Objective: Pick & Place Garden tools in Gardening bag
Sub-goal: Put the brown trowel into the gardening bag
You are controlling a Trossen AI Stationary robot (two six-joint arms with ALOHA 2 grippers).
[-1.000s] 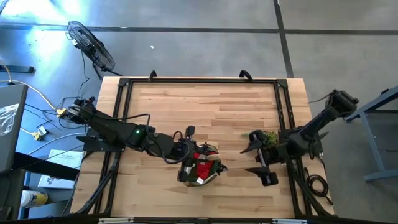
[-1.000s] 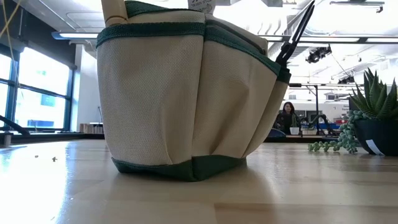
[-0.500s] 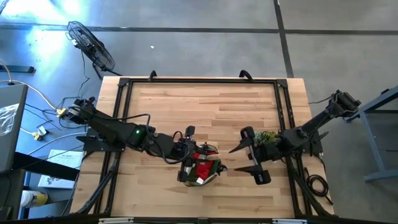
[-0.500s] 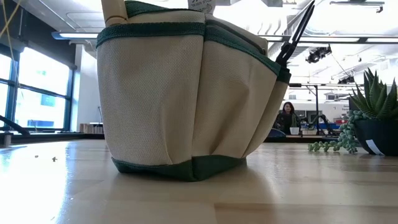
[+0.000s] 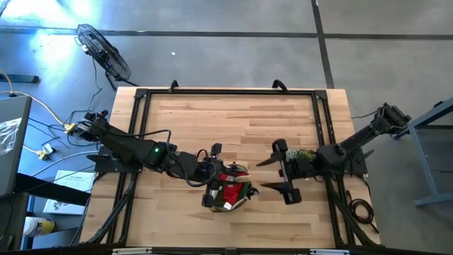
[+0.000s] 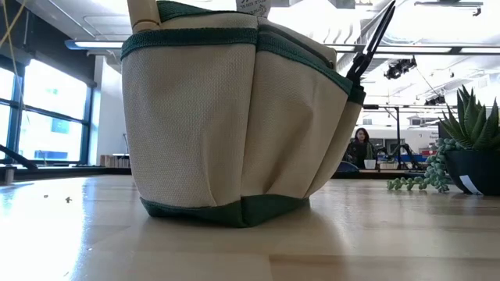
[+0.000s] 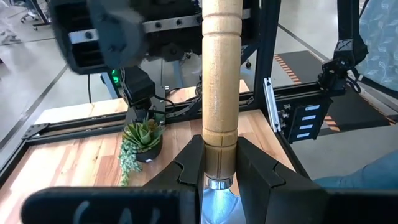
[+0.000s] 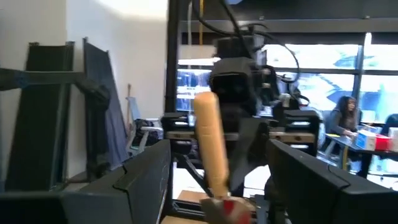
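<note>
The bag (image 6: 234, 117) stood nearest the low camera, filling most of that view: pale fabric panels with green trim at rim and base, resting on the wooden table (image 6: 391, 242). Thin black shears (image 6: 373, 39) stuck up from its rim on one side, and a pale handle end showed at the opposite corner of the rim. Seen from above, the bag (image 5: 228, 190) sat near the front edge of the table (image 5: 233, 117), about midway across, with a red bundle (image 5: 231, 184) inside it.

The left gripper (image 5: 210, 170) hung over the bag's rim on the left side. In the left wrist view its two dark fingers (image 7: 189, 165) were clenched on a wooden-handled tool (image 7: 219, 93) just above its metal collar, the handle standing upright between them. The same handle (image 8: 211, 149) showed in the right wrist view, rising above something red, with the left arm behind it.

The right gripper (image 5: 272, 175) was to the right of the bag, close but apart from it, its fingers spread wide and holding nothing. Just behind it, toward the right edge, stood a small potted plant (image 5: 303, 157), also seen at the side of the low view (image 6: 469, 140) with trailing sprigs.

Beyond the table, a fan (image 5: 105, 51) stood on the floor, and a person (image 6: 362, 145) sat far back in the room.
</note>
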